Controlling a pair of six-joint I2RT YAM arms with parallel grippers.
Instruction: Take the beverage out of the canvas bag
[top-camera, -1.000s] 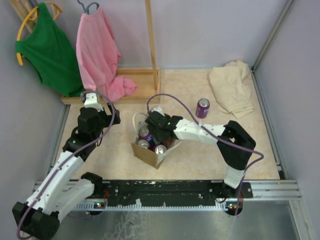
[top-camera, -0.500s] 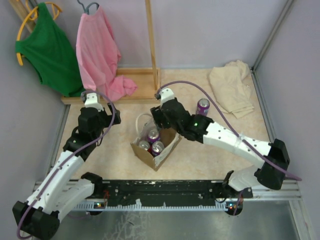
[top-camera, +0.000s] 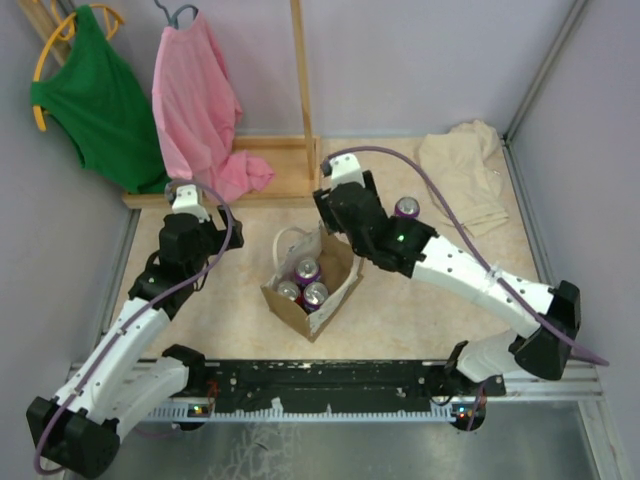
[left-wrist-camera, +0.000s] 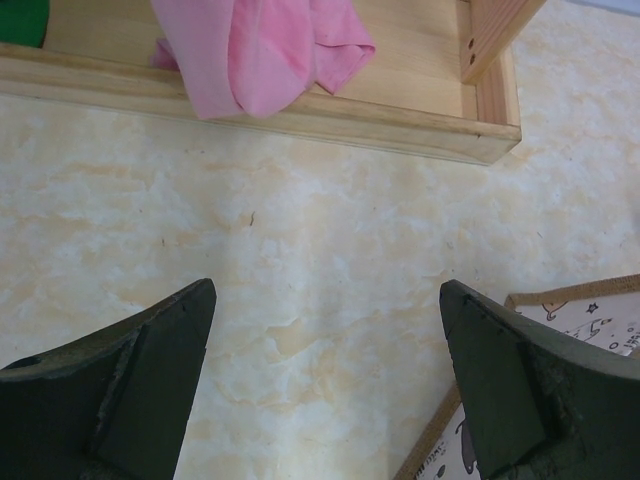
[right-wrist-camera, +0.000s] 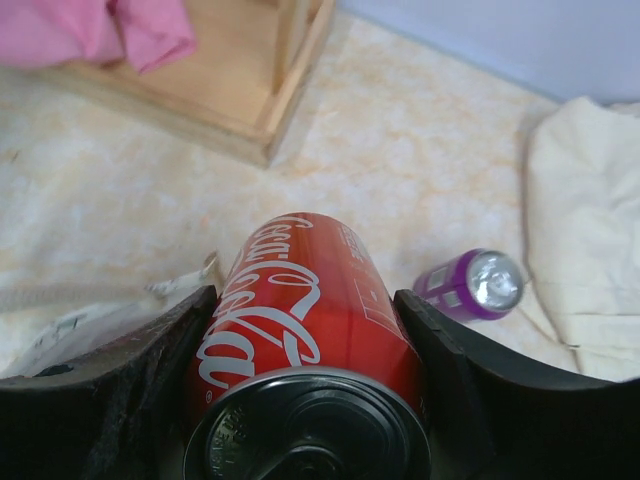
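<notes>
A red cola can (right-wrist-camera: 300, 300) is clamped in the right gripper (right-wrist-camera: 308, 345), with the canvas bag (top-camera: 340, 288) just below and behind it and a purple can (right-wrist-camera: 470, 285) ahead to its right. The left gripper (left-wrist-camera: 325, 340) is held wide open, empty, with the bag's corner beside its right finger.
</notes>
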